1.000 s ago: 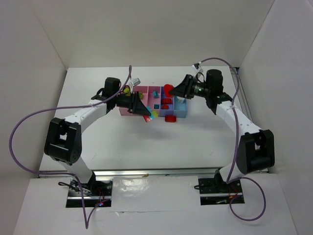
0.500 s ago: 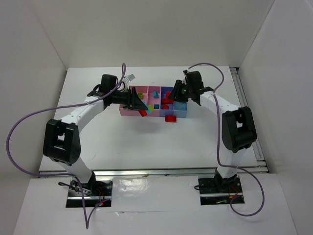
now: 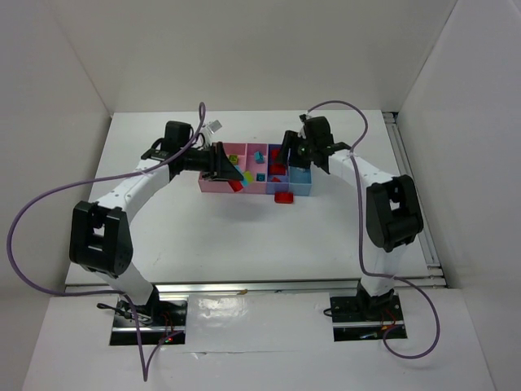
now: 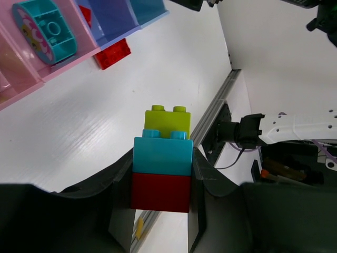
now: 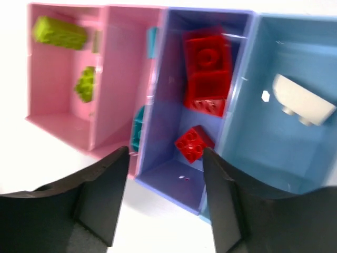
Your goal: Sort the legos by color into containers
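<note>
My left gripper [image 3: 230,173] is shut on a stack of three legos [image 4: 161,168], red at the bottom, cyan in the middle, lime green on top, held over the front of the pink bins. My right gripper [image 3: 286,160] is open and empty [image 5: 166,155] just above the periwinkle bin [image 5: 163,79], which holds red legos [image 5: 207,68]. The wide pink bin [image 5: 39,100] holds lime legos [image 5: 59,31]. The narrow pink bin [image 5: 124,79] holds cyan legos [image 4: 45,29]. One red lego [image 3: 284,196] lies on the table before the row of bins [image 3: 260,192].
The light blue bin [image 5: 274,147] at the right end holds a white piece [image 5: 303,103]. White walls enclose the table on the left, back and right. Purple cables loop off both arms.
My right gripper has come down and now sits over the periwinkle bin. My left gripper has drawn slightly back with the stack still in it.
</note>
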Robot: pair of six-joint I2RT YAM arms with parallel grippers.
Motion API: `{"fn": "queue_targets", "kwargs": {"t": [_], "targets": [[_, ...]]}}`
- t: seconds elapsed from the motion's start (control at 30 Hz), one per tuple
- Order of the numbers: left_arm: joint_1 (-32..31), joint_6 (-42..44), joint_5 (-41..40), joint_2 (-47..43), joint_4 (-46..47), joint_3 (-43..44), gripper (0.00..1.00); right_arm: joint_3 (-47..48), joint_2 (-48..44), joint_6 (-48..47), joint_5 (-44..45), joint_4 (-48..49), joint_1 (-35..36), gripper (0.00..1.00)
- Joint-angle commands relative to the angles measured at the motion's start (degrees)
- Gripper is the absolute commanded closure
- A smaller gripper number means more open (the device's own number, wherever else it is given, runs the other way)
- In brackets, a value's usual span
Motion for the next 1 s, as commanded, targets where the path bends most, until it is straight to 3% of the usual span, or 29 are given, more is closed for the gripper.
{"fn": "queue_targets", "kwargs": {"t": [0.0,0.03,0.07,0.13,0.23,0.27,0.47,0.6,0.73,0.8,0.9,0.97], "targets": [[0.34,0.14,4.88,-2.90,1.96,2.85,1.00,-1.43,-8.49,-2.70,-5.68,5.11,0.66,0.37],[0.34,0.14,5.93,-2.90,1.96,2.85,1.00,-3.18,-10.35,-3.23,-9.45,7.68,-0.21,0.45],[0.86,0.67,7.86,-2.90,3.36,2.85,1.00,-6.94,-12.11,-3.23,-19.06,10.75,-0.83,0.45],[0.86,0.67,9.80,-2.38,3.98,2.85,1.00,-9.17,-14.49,-1.14,-28.60,18.38,-2.75,0.45],[1.39,0.67,13.66,-1.85,5.82,3.38,1.00,-6.11,-12.06,0.28,-46.86,18.43,-2.77,0.29],[1.39,1.19,13.68,-1.85,6.53,3.38,1.00,-5.49,-11.35,0.28,-46.93,18.43,-2.77,0.24],[1.92,2.43,17.62,-0.53,6.62,5.57,1.00,-7.24,-10.03,4.50,-56.32,24.67,-1.01,0.24],[1.92,3.04,20.27,0.00,6.62,6.19,1.00,-5.66,-8.79,3.28,-59.31,23.79,1.18,0.24],[1.92,3.57,21.32,0.00,6.62,6.19,1.00,-0.05,-5.81,-3.14,-60.02,14.75,4.00,0.24],[1.92,3.57,21.84,0.00,6.01,6.19,1.00,-0.04,-5.10,-2.54,-60.02,15.16,4.79,0.24],[1.92,4.10,21.85,-0.52,6.01,5.58,1.00,-0.73,-5.10,3.15,-60.63,22.69,4.79,0.30],[1.92,4.10,21.85,-0.53,6.01,5.58,1.00,-1.44,-4.58,5.89,-61.25,26.49,4.79,0.44]]}}
